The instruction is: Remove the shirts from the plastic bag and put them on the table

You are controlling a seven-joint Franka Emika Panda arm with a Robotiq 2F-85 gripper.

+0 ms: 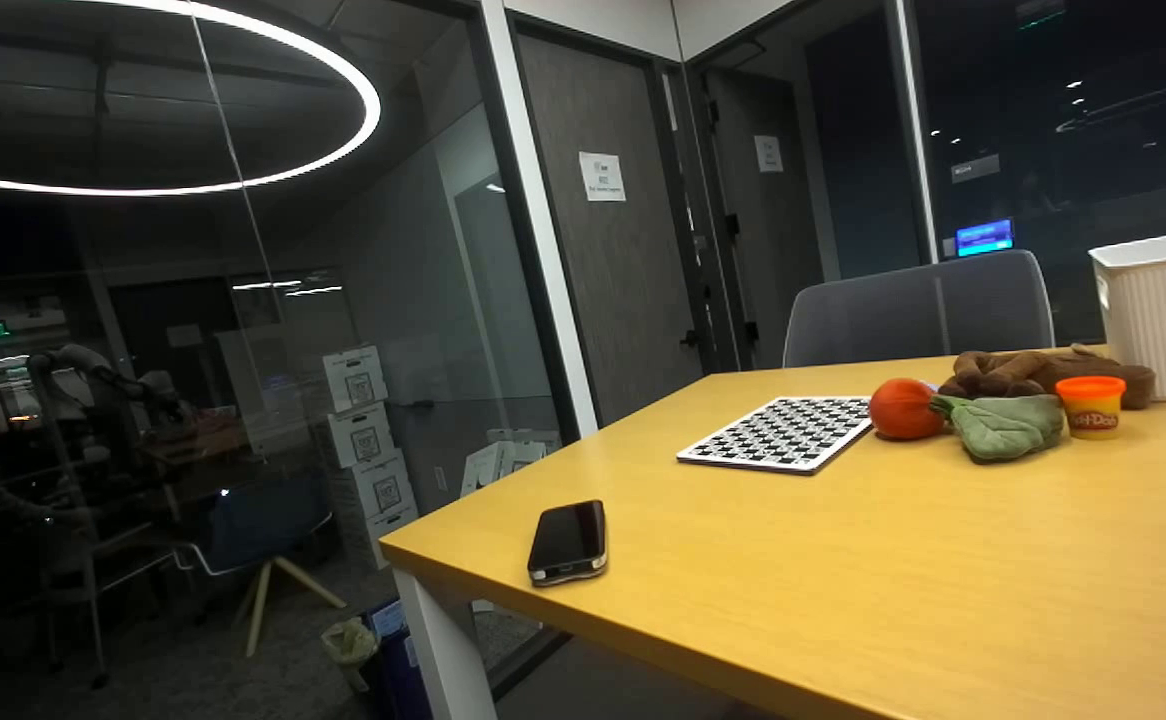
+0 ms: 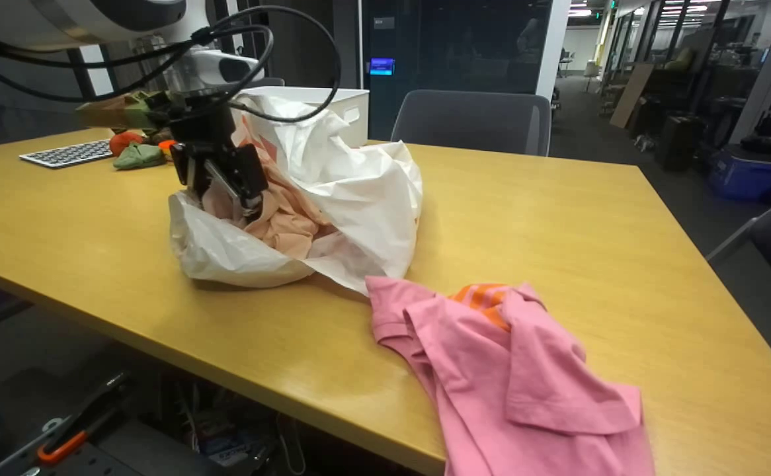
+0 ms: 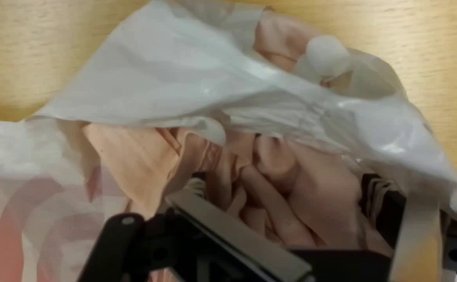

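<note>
Widely parted fingers [image 3: 387, 214], inside plastic bag [image 2: 365, 192], peach shirt [image 3: 326, 196] bunched between them

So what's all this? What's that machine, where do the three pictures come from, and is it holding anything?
It's a robot arm with a pinching tool at its end. Two pictures come from cameras standing apart from it; the close-up is from one on the arm. On the table lie a bag, a pink shirt, a phone and more. The tool is open in the bag, peach cloth between its two sides, and doesn't seem to be holding anything.
</note>
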